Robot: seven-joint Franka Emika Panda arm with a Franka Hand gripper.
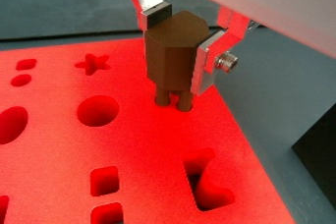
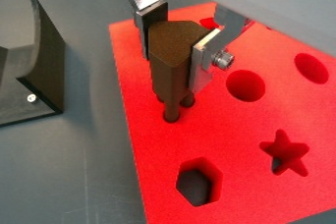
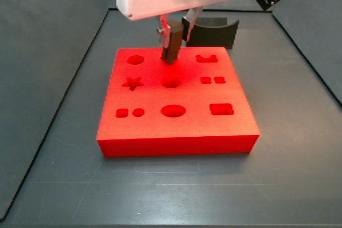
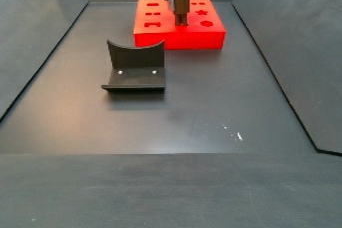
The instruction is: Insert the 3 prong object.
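- The gripper [image 1: 180, 39] hangs over the red block [image 1: 79, 154], in the upper middle of both wrist views; its silver fingers [image 1: 210, 59] are drawn in against the 3 prong object [image 1: 172, 56], pinching it on two opposite faces.
- The 3 prong object stands upright between the plates, a slim brown piece with short legs at its foot. Those legs touch the red surface; how deep they sit cannot be told.
- In a wrist view the gripper [image 2: 178, 33] holds the piece [image 2: 171, 66] near the block's edge [image 2: 138, 144], with round, star and hexagon holes nearby.
- In a side view the fixture [image 4: 134, 69] stands left of centre, well apart from the block [image 4: 181, 34] at upper middle.
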